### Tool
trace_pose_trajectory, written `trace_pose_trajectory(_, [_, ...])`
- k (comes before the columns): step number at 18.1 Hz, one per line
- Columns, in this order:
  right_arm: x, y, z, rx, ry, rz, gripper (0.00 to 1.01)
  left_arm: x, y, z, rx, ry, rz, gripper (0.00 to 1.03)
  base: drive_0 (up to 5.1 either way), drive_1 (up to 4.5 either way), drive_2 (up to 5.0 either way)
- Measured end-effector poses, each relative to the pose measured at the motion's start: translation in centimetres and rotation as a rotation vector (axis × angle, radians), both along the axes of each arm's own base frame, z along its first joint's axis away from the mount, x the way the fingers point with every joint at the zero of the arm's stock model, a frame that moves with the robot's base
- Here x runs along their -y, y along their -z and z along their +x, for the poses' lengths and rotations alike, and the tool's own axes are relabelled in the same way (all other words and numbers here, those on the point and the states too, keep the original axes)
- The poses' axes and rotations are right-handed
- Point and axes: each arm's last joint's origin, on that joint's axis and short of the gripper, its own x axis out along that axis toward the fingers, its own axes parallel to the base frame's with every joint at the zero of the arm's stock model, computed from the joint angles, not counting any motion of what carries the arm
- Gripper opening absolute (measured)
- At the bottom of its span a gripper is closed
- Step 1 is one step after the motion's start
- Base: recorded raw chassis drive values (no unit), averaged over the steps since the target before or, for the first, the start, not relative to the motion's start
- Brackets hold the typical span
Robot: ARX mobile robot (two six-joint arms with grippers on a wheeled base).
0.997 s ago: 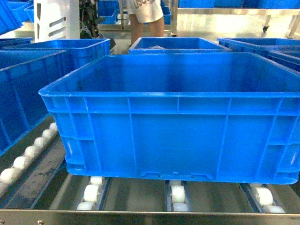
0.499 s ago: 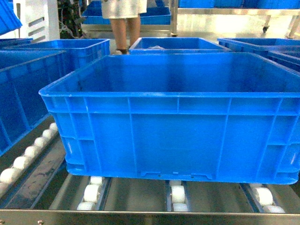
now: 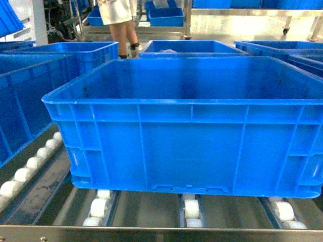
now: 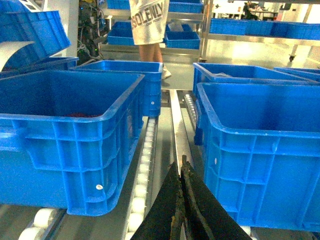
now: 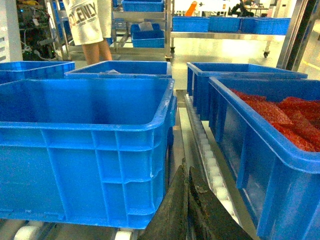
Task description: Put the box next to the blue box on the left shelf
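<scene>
- The left shelf (image 3: 151, 233) is the biggest thing here: a silver flow rack with tracks of small white roller wheels (image 3: 191, 207) running near to far, metal front lip along the near edge.
- The box (image 3: 192, 126) is a big open-top blue crate sitting flat on those rollers, right at the near end of the rack and filling most of the head view. Looks empty inside, small notch at the base of its near wall.
- Just left of it there's the blue box (image 3: 25, 101), same kind of crate, with a roller track in the gap between the two. They're close but not touching. The left wrist view shows something reddish in its bottom.
- More blue crates (image 3: 192, 47) sit on the far side, and the right wrist view has one on the right full of red stuff (image 5: 285, 117).
- Person in a white shirt (image 4: 147, 22) standing way back on the floor.
- Left gripper (image 4: 181, 200) hangs low in front of the gap between the two crates, black fingers pressed together, nothing in them.
- Right gripper (image 5: 187, 205) sits just right of the box, fingers also together and empty.
</scene>
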Motion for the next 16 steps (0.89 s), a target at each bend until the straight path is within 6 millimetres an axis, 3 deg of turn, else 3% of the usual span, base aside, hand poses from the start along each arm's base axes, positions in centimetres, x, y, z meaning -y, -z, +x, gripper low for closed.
trace_pose_trajectory(16, [0.0,0.4,-1.9,-0.011,0.0,0.0,0.01,0.0,0.4,-1.7,-0.014,0.0,0.002,0.01,0.0,0.0,0.0])
